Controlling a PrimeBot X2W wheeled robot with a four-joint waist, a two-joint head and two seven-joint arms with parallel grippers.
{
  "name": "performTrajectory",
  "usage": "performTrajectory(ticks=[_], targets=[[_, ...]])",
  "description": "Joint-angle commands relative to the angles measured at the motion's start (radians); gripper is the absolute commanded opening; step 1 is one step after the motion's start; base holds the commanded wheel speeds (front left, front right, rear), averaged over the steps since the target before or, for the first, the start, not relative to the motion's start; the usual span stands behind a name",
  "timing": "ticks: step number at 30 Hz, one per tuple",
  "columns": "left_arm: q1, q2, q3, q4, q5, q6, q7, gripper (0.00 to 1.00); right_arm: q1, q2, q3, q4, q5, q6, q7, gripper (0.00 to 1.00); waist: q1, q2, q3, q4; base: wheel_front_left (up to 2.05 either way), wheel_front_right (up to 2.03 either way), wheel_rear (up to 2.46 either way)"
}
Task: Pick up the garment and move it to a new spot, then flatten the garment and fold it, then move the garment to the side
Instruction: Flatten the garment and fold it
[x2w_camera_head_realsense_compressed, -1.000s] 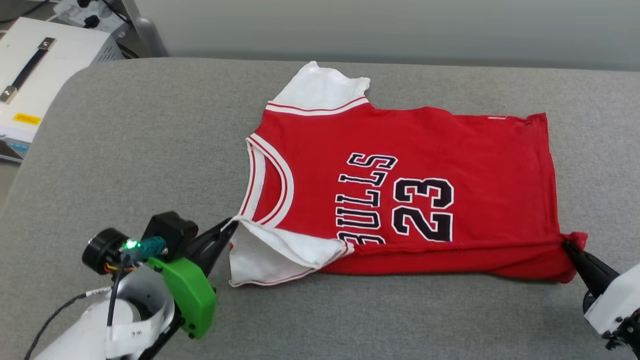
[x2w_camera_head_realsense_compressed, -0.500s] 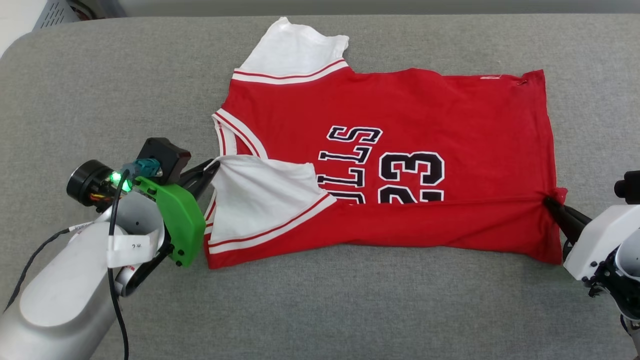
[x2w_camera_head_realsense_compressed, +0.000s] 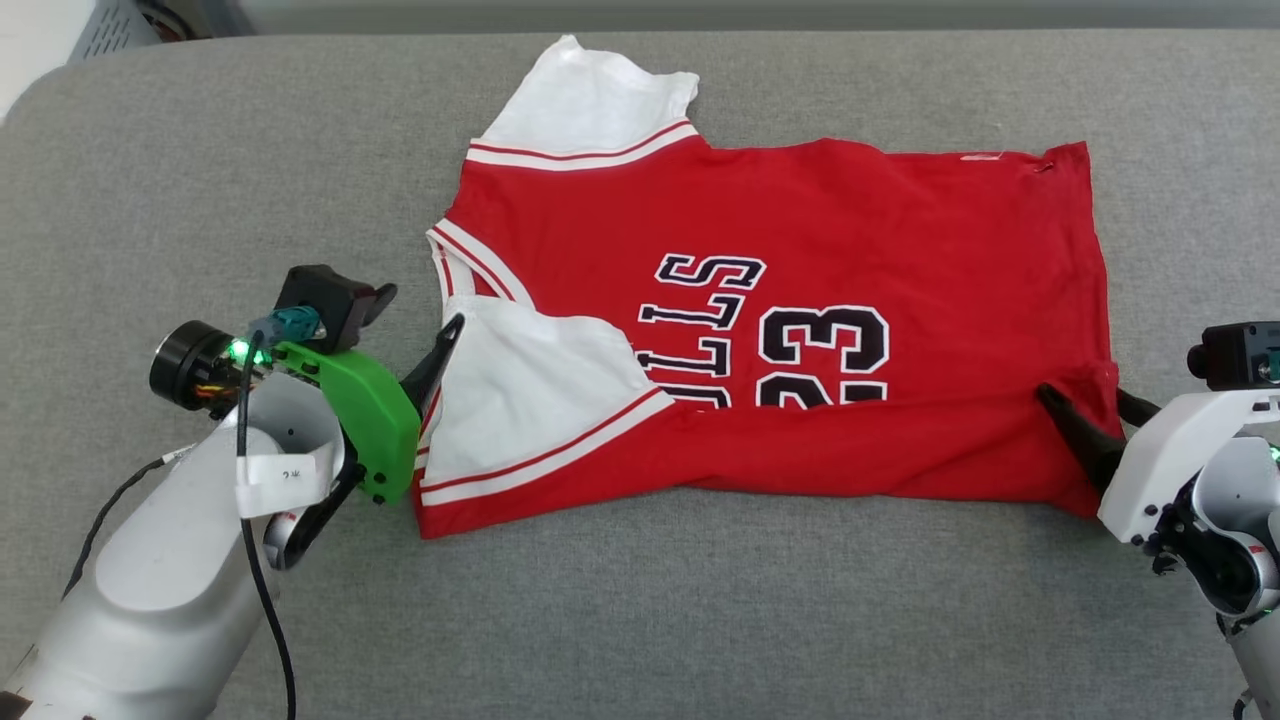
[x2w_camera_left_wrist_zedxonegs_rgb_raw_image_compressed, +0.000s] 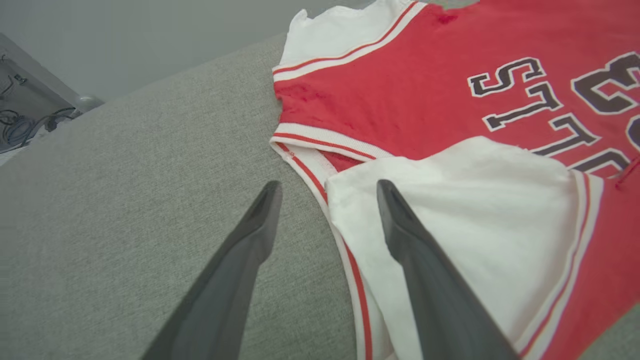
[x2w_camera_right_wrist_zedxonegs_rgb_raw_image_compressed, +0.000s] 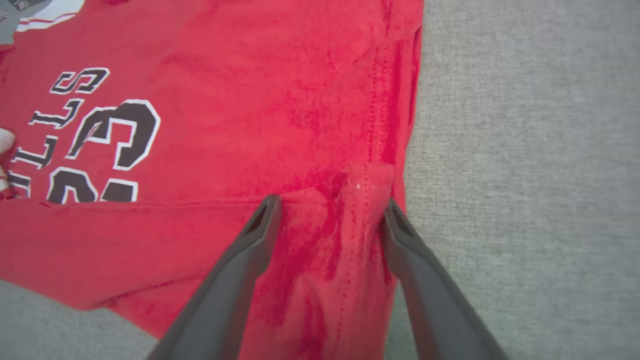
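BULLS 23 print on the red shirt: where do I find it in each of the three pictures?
Head view: the BULLS 23 print is mid-picture, partly covered by the folded-over side of the garment.
Left wrist view: the print is at the upper right, beyond the white sleeve.
Right wrist view: the print is at the left side.
Shared landmark: the grey cushion beneath.

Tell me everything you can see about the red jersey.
The garment is a soft red knit jersey with white short sleeves, red-white striped trim and a black-white print. It lies on the grey cushion, collar to the robot's left, hem to its right. Its near edge is folded over the chest, the near sleeve covering part of the print; the far sleeve lies spread. The open left gripper straddles the sleeve's edge, the open right gripper the hem corner.
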Motion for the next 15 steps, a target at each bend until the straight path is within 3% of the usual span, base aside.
performTrajectory(ticks=[1, 10, 15], targets=[[-0.005, -0.009, 0.017, 0.007, -0.009, 0.012, -0.031, 1.0, -0.008, -0.01, 0.003, 0.006, -0.017, -0.001, -0.013, 1.0, -0.0001, 0.0, -0.034, 0.004, 0.0, 0.0, 0.0], [0.141, -0.036, 0.104, -0.058, -0.137, 0.07, -0.112, 1.0, 0.081, -0.047, -0.006, -0.079, -0.109, -0.001, -0.004, 1.0, -0.0001, 0.0, -0.136, 0.012, 0.0, 0.0, 0.0], [0.262, -0.017, 0.132, -0.172, -0.196, 0.151, -0.064, 1.0, 0.171, -0.036, -0.068, -0.162, -0.18, -0.001, 0.078, 1.0, -0.0001, 0.0, -0.16, 0.015, 0.0, 0.0, 0.0]])
